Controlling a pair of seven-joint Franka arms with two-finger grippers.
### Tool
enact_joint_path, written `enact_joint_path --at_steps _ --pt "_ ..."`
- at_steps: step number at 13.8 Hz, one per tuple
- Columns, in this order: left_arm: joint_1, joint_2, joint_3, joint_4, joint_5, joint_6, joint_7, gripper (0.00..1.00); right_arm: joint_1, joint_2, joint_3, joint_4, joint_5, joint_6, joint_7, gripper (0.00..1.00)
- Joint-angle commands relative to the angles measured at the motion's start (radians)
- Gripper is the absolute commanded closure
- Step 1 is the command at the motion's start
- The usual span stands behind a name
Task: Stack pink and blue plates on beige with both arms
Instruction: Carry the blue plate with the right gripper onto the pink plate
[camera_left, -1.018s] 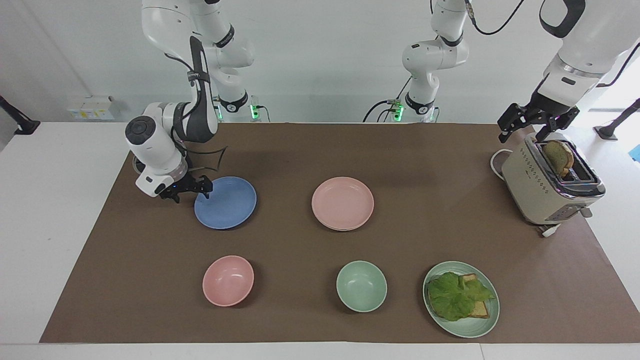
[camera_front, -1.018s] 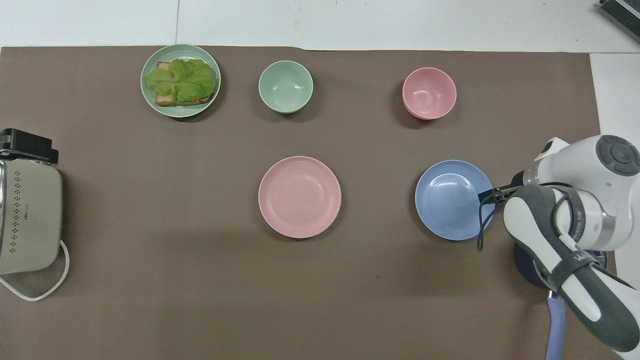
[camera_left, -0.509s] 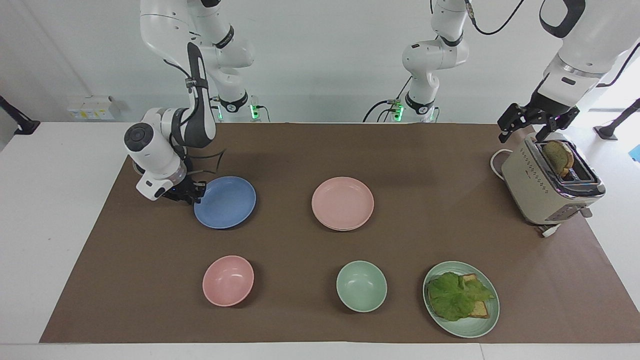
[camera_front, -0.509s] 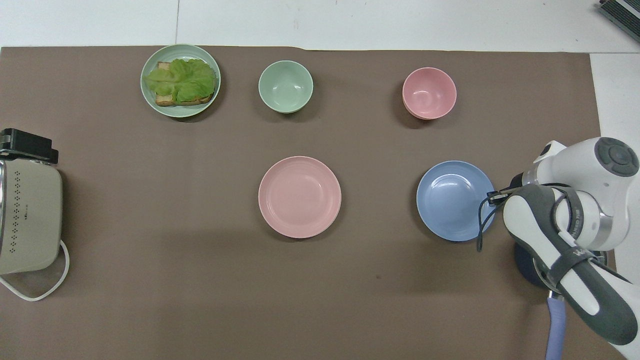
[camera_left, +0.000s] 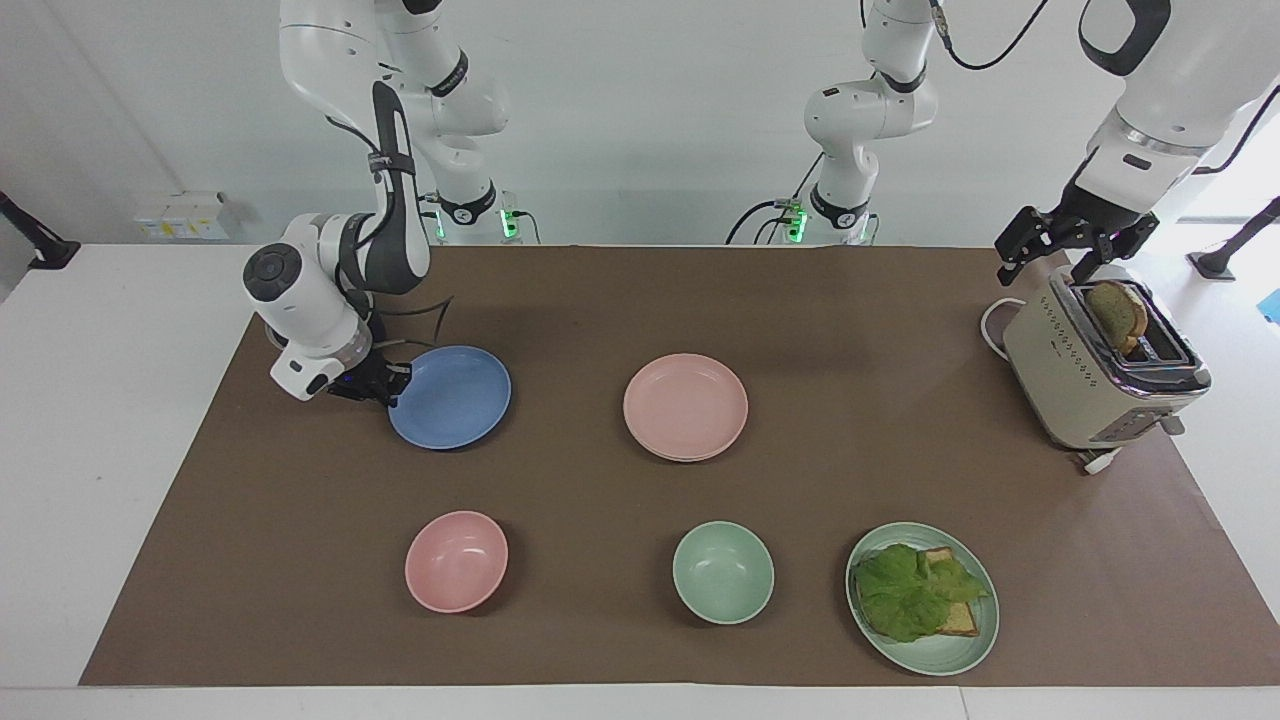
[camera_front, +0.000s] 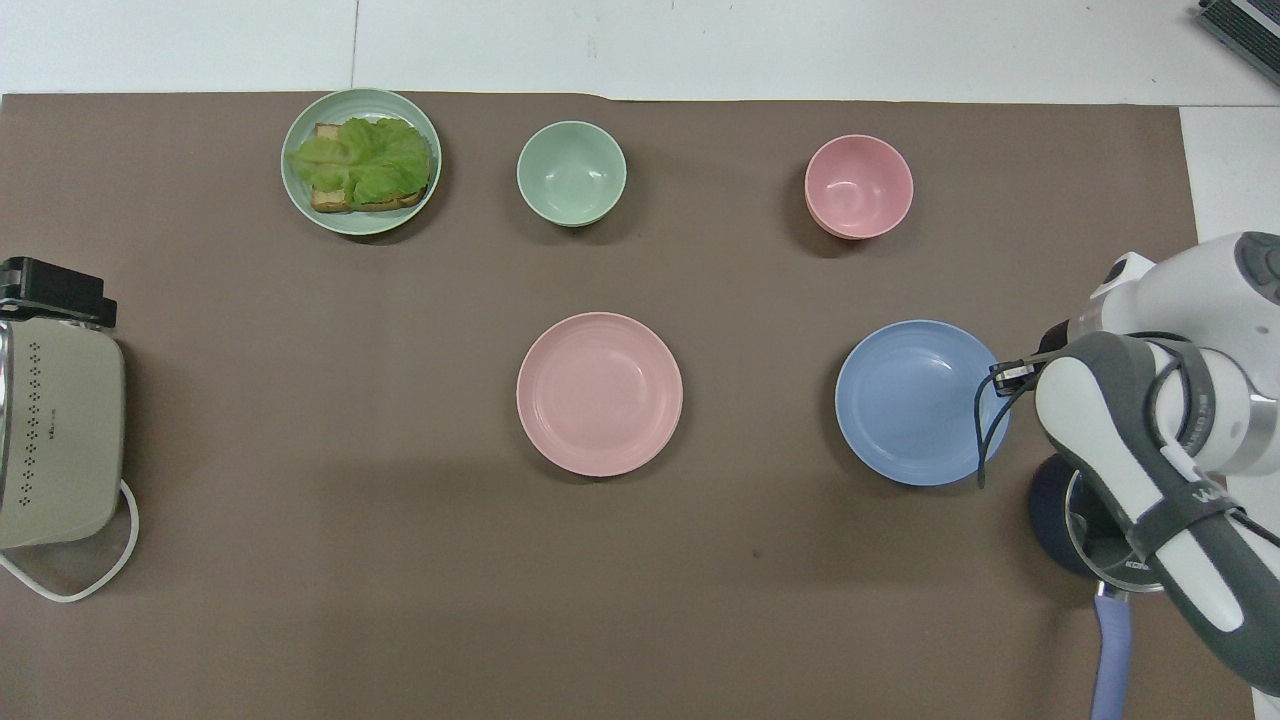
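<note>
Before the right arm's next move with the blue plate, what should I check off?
1. Right pincer shut on blue plate rim: ok.
2. Pink plate top bare: ok.
3. Beige plate under pink plate: cannot tell; only a second rim shows.
4. Nothing stands between the two plates: ok.
5. Left pincer open, waiting over toaster: ok.
</note>
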Motion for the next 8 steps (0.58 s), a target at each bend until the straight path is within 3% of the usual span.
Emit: enact_joint_path --at_steps 1,5,8 --pt "-0.001 -0.005 0.001 -0.005 0.013 -0.013 0.0 0.0 -0.003 -0.046 0.016 0.089 0.013 -0.121 -0.035 1.0" --pt "0.0 -0.005 0.001 -0.003 0.013 -0.013 0.0 0.0 0.022 -0.054 0.055 0.145 0.094 -0.18 0.04 1.0" --pt "-0.001 -0.005 0.001 -0.003 0.013 -0.013 0.0 0.0 0.126 -0.054 0.068 0.143 0.096 -0.156 0.235 1.0"
